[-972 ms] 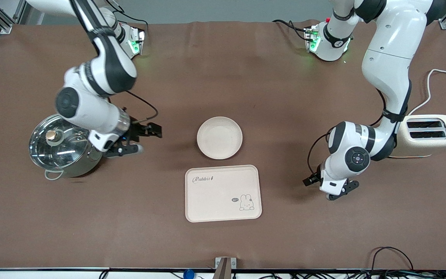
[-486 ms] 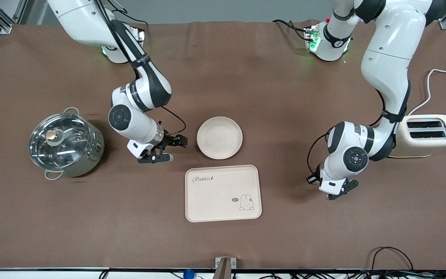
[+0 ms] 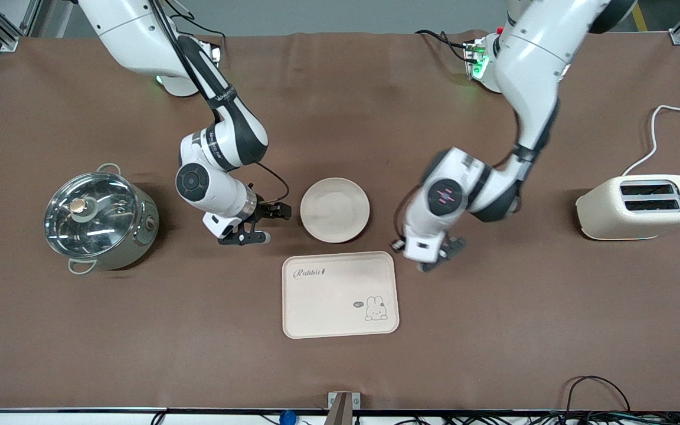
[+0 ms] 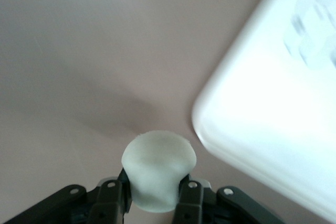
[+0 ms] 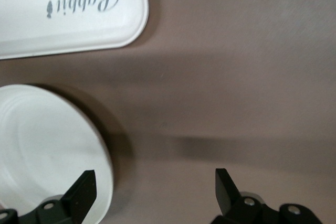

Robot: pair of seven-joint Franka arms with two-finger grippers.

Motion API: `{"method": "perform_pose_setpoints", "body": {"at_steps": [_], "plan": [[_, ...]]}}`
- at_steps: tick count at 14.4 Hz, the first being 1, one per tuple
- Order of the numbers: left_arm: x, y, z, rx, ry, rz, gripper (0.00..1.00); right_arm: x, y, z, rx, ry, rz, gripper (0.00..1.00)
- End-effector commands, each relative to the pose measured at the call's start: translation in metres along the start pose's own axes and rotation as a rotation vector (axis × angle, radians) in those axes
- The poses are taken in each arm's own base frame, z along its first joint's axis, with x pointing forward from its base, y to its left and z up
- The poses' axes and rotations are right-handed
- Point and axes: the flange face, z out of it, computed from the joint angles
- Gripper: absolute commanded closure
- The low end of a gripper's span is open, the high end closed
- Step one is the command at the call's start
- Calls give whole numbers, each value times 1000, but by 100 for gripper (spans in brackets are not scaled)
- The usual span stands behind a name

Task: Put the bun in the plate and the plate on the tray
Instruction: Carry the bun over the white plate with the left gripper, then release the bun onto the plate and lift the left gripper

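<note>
The left arm has swung in from beside the toaster [image 3: 641, 206] since a second ago, and the left gripper [image 3: 434, 260] now hangs over bare table beside the plate [image 3: 334, 210], toward the left arm's end, just off the tray [image 3: 340, 294]. The right gripper [image 3: 254, 227], which was beside the pot [image 3: 99, 221] a second ago, has come across to the plate's edge on the right arm's end.

In the left wrist view the bun [image 4: 158, 169] sits pinched between the fingers [image 4: 113, 198], bulging above them; it looks soft and light, so a gentle squeeze across its middle should do, and a harder one would likely crush it. The right wrist view shows the right gripper's fingers [image 5: 84, 190] spread wide with nothing between them, one of them just over the plate's raised rim.

The plate looks stiff, light and possibly slick; the rim is the obvious hold. It lies empty, farther from the front camera than the tray and just apart from it. How high the bun rides above the table is hard to judge. Open table surrounds the plate, apart from the tray close by.
</note>
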Motion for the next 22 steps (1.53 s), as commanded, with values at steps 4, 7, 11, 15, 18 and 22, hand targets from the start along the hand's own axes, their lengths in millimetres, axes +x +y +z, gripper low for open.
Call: {"method": "perform_pose_setpoints", "body": {"at_steps": [4, 7, 11, 15, 18, 22], "plan": [[-120, 38, 33, 5, -3, -65, 55, -31, -9, 21, 42, -12, 71, 0], [-147, 43, 52, -23, -9, -90, 12, -30, -9, 20, 51, 1, 77, 0], [-135, 46, 19, -45, 10, -113, 0, -27, -9, 20, 70, 24, 99, 0], [-77, 41, -84, -43, 103, -96, 0, -36, -26, 32, 91, 38, 99, 0], [7, 4, -175, -20, 155, 34, 0, -35, -28, 40, 91, 51, 100, 0], [95, -72, -273, 20, 195, 194, 0, -31, -22, 56, 80, 71, 110, 6]]}}
